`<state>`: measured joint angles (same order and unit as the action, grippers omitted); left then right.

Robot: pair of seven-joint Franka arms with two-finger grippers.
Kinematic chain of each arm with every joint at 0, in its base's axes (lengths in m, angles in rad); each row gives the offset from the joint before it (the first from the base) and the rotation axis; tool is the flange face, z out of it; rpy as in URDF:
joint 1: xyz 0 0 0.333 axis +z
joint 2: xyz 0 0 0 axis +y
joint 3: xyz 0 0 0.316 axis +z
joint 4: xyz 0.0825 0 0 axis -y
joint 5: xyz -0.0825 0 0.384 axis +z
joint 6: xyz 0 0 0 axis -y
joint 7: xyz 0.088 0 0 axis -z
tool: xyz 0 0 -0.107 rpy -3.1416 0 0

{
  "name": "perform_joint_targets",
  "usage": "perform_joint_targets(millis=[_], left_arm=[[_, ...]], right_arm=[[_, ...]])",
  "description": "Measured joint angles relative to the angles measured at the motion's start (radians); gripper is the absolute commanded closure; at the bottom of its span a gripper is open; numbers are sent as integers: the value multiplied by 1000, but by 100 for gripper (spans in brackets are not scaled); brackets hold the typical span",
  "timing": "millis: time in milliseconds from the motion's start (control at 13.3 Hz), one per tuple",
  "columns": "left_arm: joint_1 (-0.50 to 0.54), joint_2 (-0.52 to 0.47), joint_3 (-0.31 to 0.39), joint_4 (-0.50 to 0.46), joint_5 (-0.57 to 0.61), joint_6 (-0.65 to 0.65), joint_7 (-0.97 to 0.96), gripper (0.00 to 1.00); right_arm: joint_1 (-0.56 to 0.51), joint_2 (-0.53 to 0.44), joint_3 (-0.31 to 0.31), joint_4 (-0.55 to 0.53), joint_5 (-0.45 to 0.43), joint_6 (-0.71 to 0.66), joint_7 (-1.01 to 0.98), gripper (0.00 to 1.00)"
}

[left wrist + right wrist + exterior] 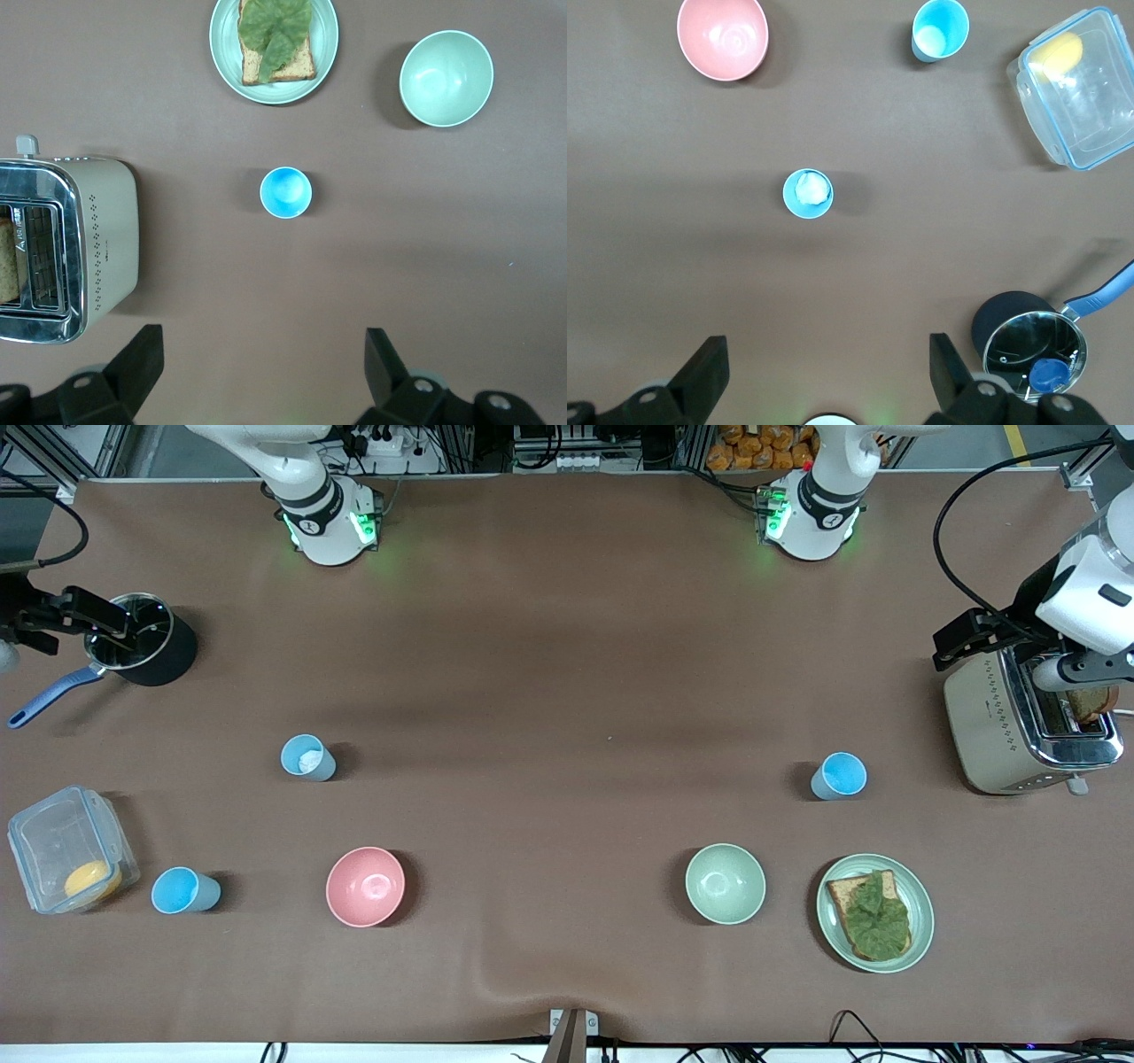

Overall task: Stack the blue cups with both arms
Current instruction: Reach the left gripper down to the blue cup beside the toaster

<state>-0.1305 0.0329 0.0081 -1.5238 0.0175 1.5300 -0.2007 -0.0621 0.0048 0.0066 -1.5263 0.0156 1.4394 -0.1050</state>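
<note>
Front view first: three blue cups stand upright and well apart on the brown table (567, 646). Cup one (839, 775) sits toward the left arm's end, near the toaster (1028, 722); cup two (308, 757) and cup three (184, 890) sit toward the right arm's end, cup three closest to the front edge, just beside the lidded box (71, 849). I read the left gripper (266, 372) as hovering over the table beside the toaster, fingers spread wide and empty, with cup one (285, 191) straight ahead between its finger lines. The right gripper (828, 372) hangs over the pot (1032, 341) corner, fingers also apart and empty, cup two (807, 193) dead ahead. So each arm has its own nearest cup. Cups are upright, axes vertical, so I judge a side grasp suits. Cloth is flat near them; the pink bowl (365, 886) and green bowl (725, 883) leave room.
</note>
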Motion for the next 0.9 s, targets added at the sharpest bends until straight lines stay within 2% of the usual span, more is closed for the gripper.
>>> perform_joint_targets(millis=[676, 901], left_arm=[[7, 23, 1, -24, 0, 20, 0, 0], [23, 56, 2, -173, 0, 244, 0, 0]], right_arm=[[2, 0, 5, 2, -7, -1, 0, 0], [3, 0, 7, 2, -7, 0, 0, 0]])
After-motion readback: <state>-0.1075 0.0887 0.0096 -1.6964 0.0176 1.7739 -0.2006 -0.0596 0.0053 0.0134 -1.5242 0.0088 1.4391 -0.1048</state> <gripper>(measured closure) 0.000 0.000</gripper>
